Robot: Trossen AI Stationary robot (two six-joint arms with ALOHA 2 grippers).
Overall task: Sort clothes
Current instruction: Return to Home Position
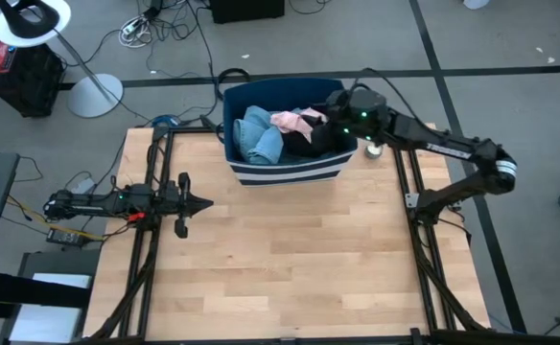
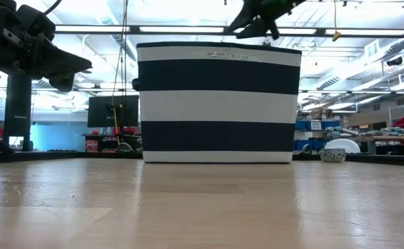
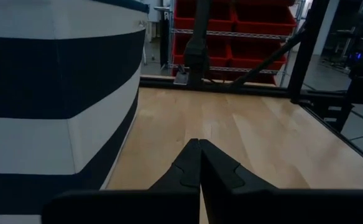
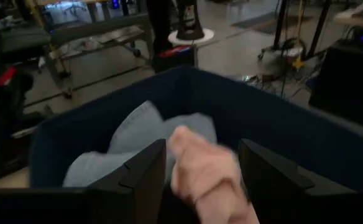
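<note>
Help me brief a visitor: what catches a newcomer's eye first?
The striped navy bin stands at the table's far edge, holding blue denim, a pink garment and black cloth. The right gripper hovers open above it; the left gripper is shut at the table's left.

The left arm lies low along the left side, stretched out and pointing right. The left gripper (image 1: 203, 203) has its two fingers (image 3: 188, 168) pressed together at the tips. The right arm reaches from the right side toward the far centre, bent at the elbow and raised high. The right gripper (image 1: 330, 107) tilts downward, its fingers (image 4: 147, 168) half open.
</note>
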